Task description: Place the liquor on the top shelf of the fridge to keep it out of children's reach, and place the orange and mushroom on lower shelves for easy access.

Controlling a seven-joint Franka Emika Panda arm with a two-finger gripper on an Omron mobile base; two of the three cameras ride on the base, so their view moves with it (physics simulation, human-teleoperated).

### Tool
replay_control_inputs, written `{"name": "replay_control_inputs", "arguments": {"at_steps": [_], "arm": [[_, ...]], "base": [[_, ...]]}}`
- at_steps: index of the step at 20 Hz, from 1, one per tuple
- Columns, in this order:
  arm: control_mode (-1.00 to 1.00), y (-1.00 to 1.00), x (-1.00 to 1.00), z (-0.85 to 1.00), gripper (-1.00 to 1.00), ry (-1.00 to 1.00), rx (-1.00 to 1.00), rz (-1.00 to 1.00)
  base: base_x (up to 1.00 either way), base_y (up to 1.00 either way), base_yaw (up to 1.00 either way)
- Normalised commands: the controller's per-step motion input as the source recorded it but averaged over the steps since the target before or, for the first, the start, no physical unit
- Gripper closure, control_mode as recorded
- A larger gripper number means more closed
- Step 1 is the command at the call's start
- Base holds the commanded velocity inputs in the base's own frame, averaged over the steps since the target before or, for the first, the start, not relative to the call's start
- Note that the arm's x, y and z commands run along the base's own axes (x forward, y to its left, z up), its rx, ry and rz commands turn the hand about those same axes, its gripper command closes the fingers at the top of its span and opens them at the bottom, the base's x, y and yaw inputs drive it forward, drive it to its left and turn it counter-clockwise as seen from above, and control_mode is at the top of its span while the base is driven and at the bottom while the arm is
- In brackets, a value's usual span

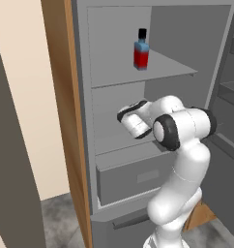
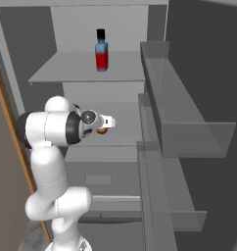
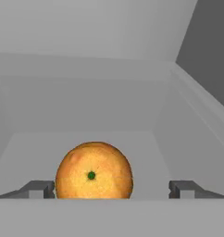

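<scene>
The liquor [image 1: 141,52] [image 2: 102,54] stands upright on the top shelf [image 1: 169,69] [image 2: 61,72] of the open fridge [image 1: 82,111]. One board lower, my gripper [image 2: 108,122] [image 3: 111,189] reaches into the fridge, open. The orange [image 3: 94,170] [image 2: 102,130] rests on this lower shelf [image 3: 146,141] between the two finger tips. It lies close to the left fingertip [image 3: 39,188] and well apart from the right fingertip [image 3: 184,188]. The mushroom is out of view.
A grey box drawer [image 1: 138,178] [image 2: 102,179] sits under the shelf where the hand works. The open door's clear bins [image 2: 189,128] stick out to the right of the arm. The wood-brown side edge [image 1: 61,97] runs along the left.
</scene>
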Motion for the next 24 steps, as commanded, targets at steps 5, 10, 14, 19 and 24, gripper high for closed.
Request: {"name": "replay_control_inputs", "arguments": {"at_steps": [5, 10, 14, 19, 24], "arm": [[-1.00, -0.05, -0.57, 0.43, -1.00, -0.02, 0.00, 0.03], [-1.00, 0.00, -0.55, 0.63, -1.00, -0.05, 0.00, 0.06], [-1.00, 0.00, -0.74, 0.53, -1.00, 0.02, 0.00, 0.04], [-1.00, 0.00, -0.58, 0.94, -1.00, 0.17, -0.06, 0.01], [-1.00, 0.01, -0.38, 1.00, -1.00, 0.46, -0.16, 0.00]], "base": [[0.00, 0.00, 0.00], [0.00, 0.00, 0.00], [0.00, 0.00, 0.00], [0.00, 0.00, 0.00], [0.00, 0.00, 0.00]]}}
